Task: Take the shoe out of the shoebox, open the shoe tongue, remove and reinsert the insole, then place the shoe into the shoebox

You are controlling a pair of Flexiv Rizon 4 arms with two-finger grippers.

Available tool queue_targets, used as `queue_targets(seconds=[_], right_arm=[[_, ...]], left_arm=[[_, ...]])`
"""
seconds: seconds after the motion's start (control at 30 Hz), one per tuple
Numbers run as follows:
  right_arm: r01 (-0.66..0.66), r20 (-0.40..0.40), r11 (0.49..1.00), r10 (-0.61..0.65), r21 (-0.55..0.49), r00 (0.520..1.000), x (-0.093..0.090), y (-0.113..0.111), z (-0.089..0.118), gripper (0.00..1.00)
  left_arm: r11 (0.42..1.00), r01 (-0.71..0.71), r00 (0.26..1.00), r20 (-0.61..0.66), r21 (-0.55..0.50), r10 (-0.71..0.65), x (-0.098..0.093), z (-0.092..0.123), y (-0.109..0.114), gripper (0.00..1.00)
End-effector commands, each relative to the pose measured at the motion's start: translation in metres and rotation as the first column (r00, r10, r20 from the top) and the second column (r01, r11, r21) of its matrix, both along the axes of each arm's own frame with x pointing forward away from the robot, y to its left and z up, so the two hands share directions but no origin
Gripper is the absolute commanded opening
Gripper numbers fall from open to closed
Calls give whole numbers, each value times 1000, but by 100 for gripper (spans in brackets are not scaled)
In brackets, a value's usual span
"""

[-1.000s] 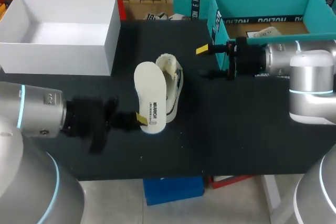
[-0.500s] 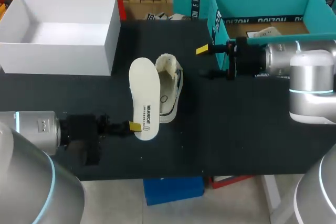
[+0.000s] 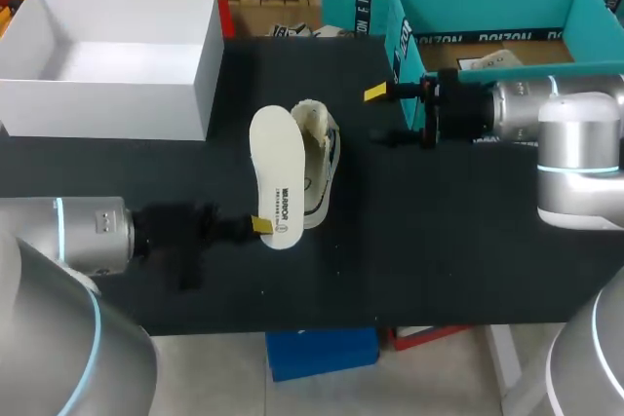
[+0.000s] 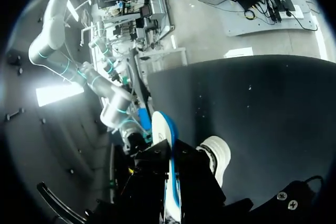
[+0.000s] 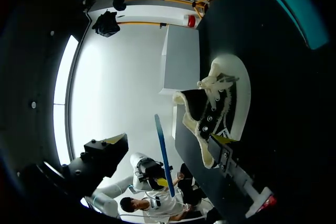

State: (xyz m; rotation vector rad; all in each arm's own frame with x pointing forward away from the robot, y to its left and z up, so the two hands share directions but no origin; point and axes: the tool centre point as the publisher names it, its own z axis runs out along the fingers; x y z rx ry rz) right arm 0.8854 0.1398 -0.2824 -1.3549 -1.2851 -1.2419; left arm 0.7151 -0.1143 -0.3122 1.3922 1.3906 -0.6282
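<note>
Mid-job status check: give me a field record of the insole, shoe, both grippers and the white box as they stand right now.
insole: out of the shoe, raised beside it, its near end clamped
shoe: lying on the table, no gripper on it
left gripper: shut on the insole
right gripper: open, holding nothing, apart from the shoe on its far side
white box: open and empty, at the table's far left corner

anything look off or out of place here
The insole is out of the shoe, pinched at one end by the left gripper; the shoe stands upright on the table. Nothing looks damaged.
</note>
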Motion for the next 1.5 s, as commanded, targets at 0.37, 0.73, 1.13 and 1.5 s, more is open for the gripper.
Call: queue_targets(seconds=[0.37,0.73,1.13,1.5], right_arm=[[2,0,1000,-2,-2,1000,0,1,-1,100],[2,0,1000,-2,-2,1000,0,1,-1,100],[-131,44,991,131,-4,990,15,43,3,100],[-166,53,986,167,-8,985,0,71,1,100]], left_arm=[[999,-3,1000,13,44,2,57,4,-22,0],[999,-10,1000,7,43,10,62,5,-27,0],[999,-10,1000,7,43,10,62,5,-27,0],[999,-10,1000,7,43,10,62,5,-27,0]])
